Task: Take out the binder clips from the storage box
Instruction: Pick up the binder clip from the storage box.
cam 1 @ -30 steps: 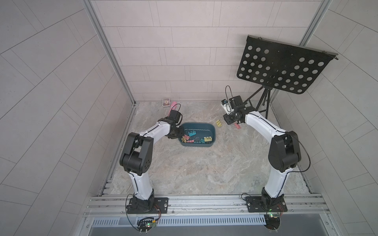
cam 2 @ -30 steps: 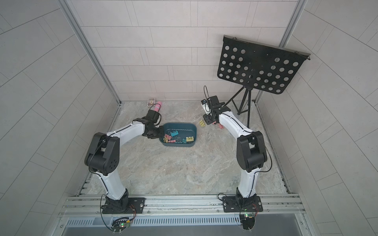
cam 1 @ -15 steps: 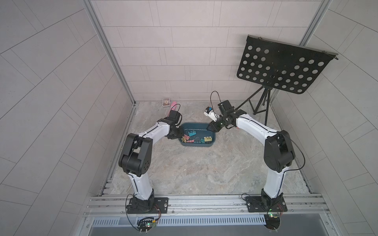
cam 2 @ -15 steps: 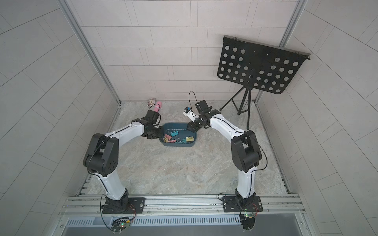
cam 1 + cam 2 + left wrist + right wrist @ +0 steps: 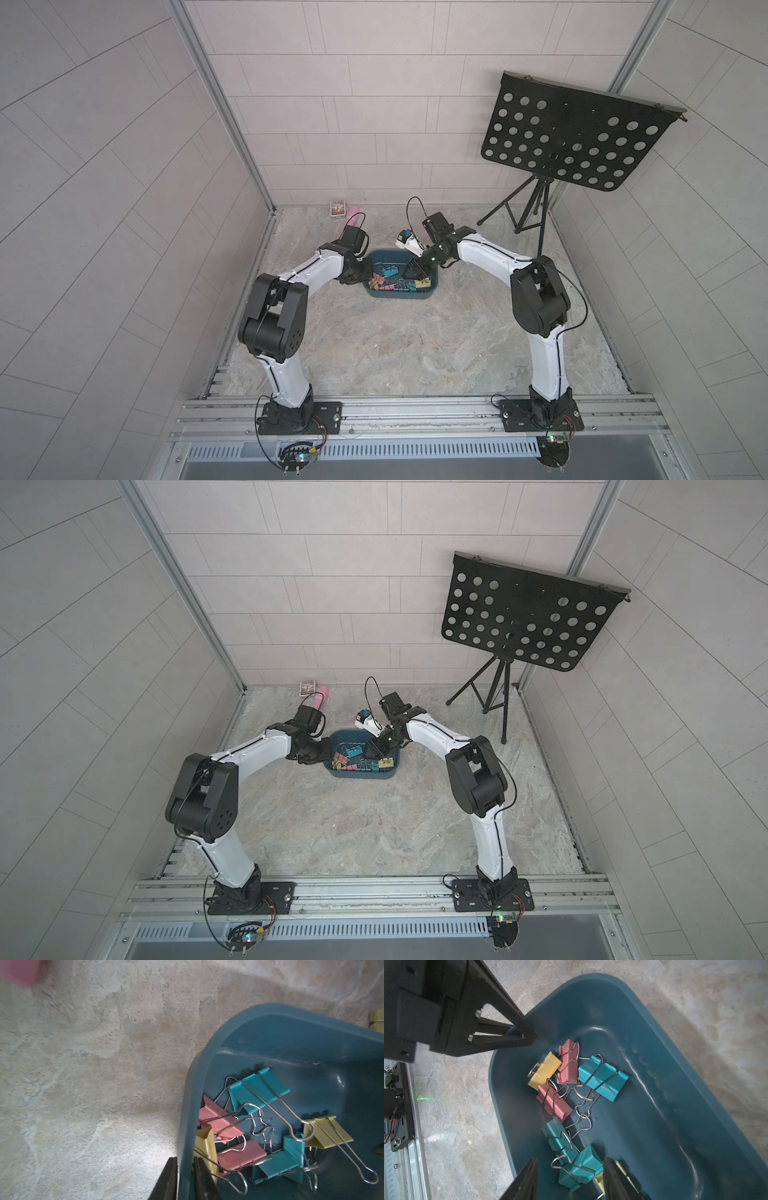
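Observation:
The dark teal storage box (image 5: 399,296) (image 5: 361,776) sits on the stone floor between my arms. Several binder clips (image 5: 392,282) (image 5: 357,762) in pink, yellow and teal lie tangled inside it. My left gripper (image 5: 185,1160) is shut on the box's side wall (image 5: 185,1126), one finger outside and one inside; it also shows from the right wrist (image 5: 527,1036). My right gripper (image 5: 570,1162) hangs open low inside the box, its fingers either side of a teal clip (image 5: 579,1169) without touching it. A yellow clip (image 5: 377,1020) lies on the floor outside the box.
A black perforated music stand (image 5: 577,137) on a tripod stands at the back right. A small printed card box (image 5: 337,208) and a pink stick (image 5: 352,216) lie by the back wall, behind my left wrist. A metal rail (image 5: 415,411) runs along the front edge.
My right arm has swung left from beside the box to over it and dropped in, its jaws widening. The left arm and the box have stayed put.

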{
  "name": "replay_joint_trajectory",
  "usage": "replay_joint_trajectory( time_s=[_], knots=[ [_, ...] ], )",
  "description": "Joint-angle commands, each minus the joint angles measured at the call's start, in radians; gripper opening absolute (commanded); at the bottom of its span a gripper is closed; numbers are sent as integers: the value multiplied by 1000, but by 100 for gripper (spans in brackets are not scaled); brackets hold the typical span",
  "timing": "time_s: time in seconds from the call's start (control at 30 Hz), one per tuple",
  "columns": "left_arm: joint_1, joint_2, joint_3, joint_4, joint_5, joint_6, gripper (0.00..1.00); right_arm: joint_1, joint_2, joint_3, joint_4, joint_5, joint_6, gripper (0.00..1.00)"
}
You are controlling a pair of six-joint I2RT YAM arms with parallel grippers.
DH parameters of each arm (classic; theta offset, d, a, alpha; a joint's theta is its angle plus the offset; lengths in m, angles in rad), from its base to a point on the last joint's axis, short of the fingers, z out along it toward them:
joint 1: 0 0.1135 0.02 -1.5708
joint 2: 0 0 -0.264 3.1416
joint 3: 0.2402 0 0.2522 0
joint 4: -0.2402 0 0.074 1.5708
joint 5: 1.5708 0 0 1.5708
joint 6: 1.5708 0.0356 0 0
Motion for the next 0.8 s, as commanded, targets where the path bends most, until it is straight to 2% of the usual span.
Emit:
replay_joint_trajectory(
  time_s=[0.0, 0.57, 0.77],
  knots=[
    [7, -31, -15, -4, -9, -5, 24, 8, 35, 35, -47, -16, -4, 54],
    [6, -35, -18, 0, -9, -8, 24, 22, 117, 78, -70, -63, 12, 53],
    [7, -35, -21, 0, -10, -8, 24, 24, 143, 94, -80, -77, 16, 38]
  ],
)
